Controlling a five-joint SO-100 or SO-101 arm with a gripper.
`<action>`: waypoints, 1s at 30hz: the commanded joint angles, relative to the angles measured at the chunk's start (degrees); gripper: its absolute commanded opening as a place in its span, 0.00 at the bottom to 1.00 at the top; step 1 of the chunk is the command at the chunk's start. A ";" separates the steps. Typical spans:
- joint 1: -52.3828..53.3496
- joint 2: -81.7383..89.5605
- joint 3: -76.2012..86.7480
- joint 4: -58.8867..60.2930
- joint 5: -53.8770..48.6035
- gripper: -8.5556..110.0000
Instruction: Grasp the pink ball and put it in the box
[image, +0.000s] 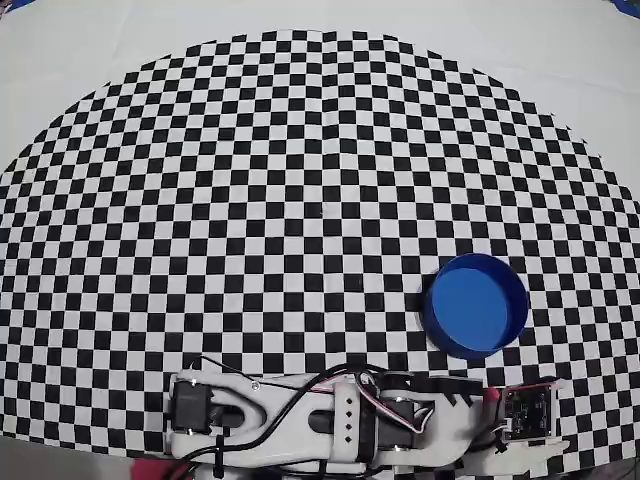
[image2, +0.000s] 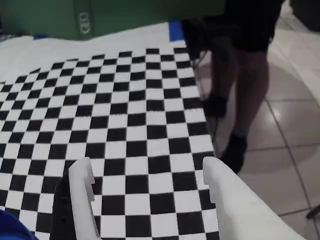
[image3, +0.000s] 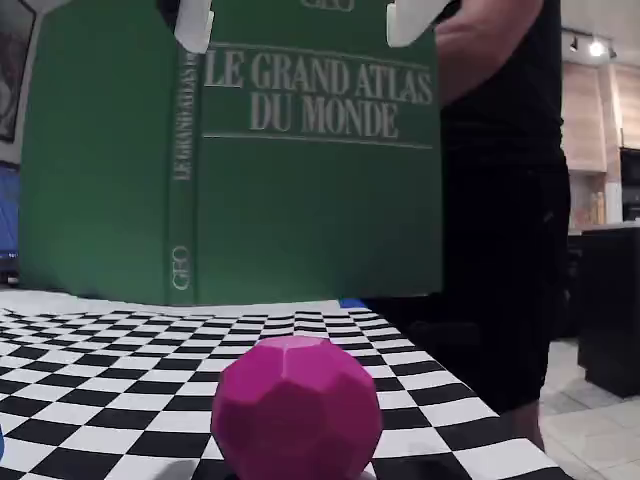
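1. The claw (image2: 145, 175) was seen spread wide and empty.
2. The pink ball (image3: 297, 412) was seen resting on the checkered desk (image3: 120, 350), in front of the green atlas (image3: 300, 170).
3. The box (image: 474, 305) was seen just beyond the claw.

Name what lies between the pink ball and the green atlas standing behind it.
Only bare checkered cloth: in the fixed view, the stretch from the pink ball back to the green atlas holds no other object.
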 joint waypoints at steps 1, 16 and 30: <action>0.79 -1.58 0.44 -0.79 0.44 0.28; 1.32 -4.13 0.44 -0.88 2.55 0.31; 1.58 -6.77 0.44 -0.88 2.20 0.34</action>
